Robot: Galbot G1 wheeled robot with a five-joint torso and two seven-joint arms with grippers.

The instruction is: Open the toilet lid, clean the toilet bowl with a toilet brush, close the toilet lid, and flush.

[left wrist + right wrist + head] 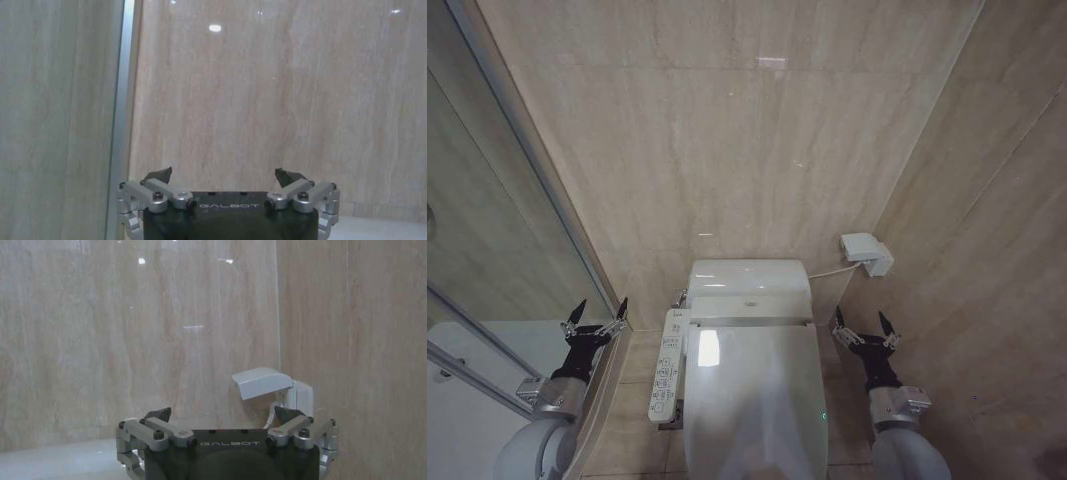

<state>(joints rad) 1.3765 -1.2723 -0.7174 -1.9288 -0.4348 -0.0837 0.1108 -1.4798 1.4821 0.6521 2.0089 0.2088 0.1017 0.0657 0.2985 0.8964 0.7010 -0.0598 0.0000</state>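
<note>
Beige stone walls close in tightly around the toilet. The toilet lid lies shut over the bowl, directly ahead and below, between the two arms. The left gripper and right gripper hover on either side, fingers spread, holding nothing. The glossy lid could slip from a shallow grip, and the wall outlet box crowds the right arm.

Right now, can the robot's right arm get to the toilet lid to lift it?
Probably yes. The right gripper hangs open beside the closed toilet lid, with nothing between them. The side wall is close on its other side, so room to swing looks tight.
</note>
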